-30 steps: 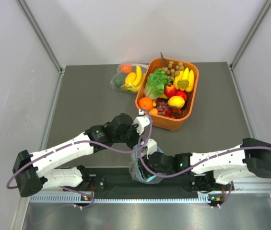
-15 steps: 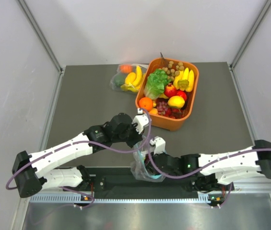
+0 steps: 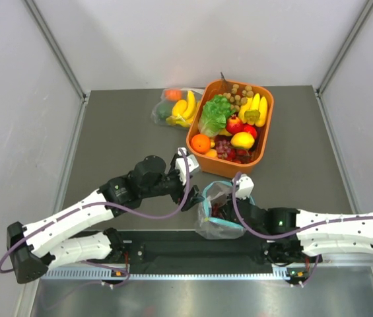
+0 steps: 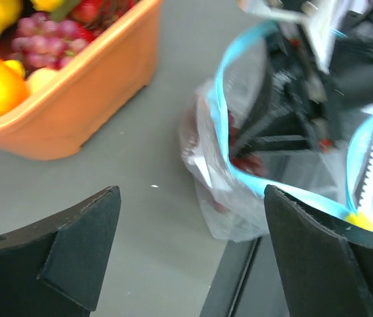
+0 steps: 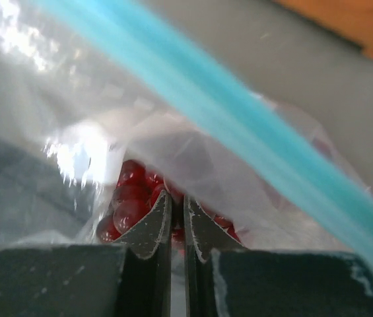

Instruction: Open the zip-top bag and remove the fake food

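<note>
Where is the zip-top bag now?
Top view: the zip-top bag lies at the near edge of the table, in front of the orange basket, with the open left gripper on its left and the right gripper in its mouth.

- Top view: the zip-top bag (image 3: 214,223), at the table's (image 3: 120,145) near edge, hides the right gripper's (image 5: 176,203) jaws.
- Right wrist: plastic blurs the red fake food (image 5: 130,198); whether the closed jaws pinch any is unclear.
- Left wrist: the picture's top-left corner cuts off the orange basket (image 4: 87,112).
</note>
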### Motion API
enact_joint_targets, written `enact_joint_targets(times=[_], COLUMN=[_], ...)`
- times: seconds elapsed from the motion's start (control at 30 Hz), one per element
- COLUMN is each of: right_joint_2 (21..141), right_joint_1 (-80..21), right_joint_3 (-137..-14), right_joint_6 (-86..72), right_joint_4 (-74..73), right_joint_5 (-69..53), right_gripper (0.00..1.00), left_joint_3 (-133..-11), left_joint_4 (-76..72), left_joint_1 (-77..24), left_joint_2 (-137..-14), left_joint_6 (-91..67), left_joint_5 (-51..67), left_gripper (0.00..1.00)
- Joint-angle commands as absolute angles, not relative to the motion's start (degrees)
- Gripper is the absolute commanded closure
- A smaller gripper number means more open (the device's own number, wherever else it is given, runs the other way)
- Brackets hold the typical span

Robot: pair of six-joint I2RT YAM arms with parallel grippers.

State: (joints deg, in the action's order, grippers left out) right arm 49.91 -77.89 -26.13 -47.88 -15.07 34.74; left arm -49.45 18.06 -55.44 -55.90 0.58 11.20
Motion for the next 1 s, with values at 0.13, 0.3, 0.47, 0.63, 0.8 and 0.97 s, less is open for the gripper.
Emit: enact_joint_targets(times=[0.13, 0.3, 0.47, 0.63, 0.8, 0.97], right_joint_2=[48.25, 51.23, 53.52, 53.88, 54.31, 54.67], right_joint_1=[-72.78, -72.42, -72.33, -71.54, -70.93, -70.66], right_joint_3=[-26.45, -28.04, -28.04, -27.42, -27.60, -28.04], right_joint_6=[-44.39, -43.60, -43.59, -43.68, -43.42, -43.07], right_joint_4=[-11.96, -11.25, -10.20, -9.93, -9.67, -9.40], right_joint_5=[39.73, 39.81, 39.90, 39.81, 39.64, 39.73], right_gripper=[1.00, 1.00, 1.00, 1.00, 1.00, 1.00], left_joint_3=[-50.45, -50.97, -51.06, -48.35, -48.07, -49.75], left_joint_4=[16.43, 16.52, 15.56, 10.74, 8.00, 8.97], left_joint_1=[-55.28, -55.28, -55.28, -54.84, -54.76, -54.76], left_joint_2=[-58.97, -62.57, -61.97, -53.45, -51.67, -57.65], left_joint_6=[0.18, -1.65, -3.16, -5.71, -10.10, -10.46], left_joint_5=[22.14, 27.42, 24.28, 14.69, 16.33, 22.66], left_gripper=[0.01, 0.01, 0.01, 0.01, 0.01, 0.01])
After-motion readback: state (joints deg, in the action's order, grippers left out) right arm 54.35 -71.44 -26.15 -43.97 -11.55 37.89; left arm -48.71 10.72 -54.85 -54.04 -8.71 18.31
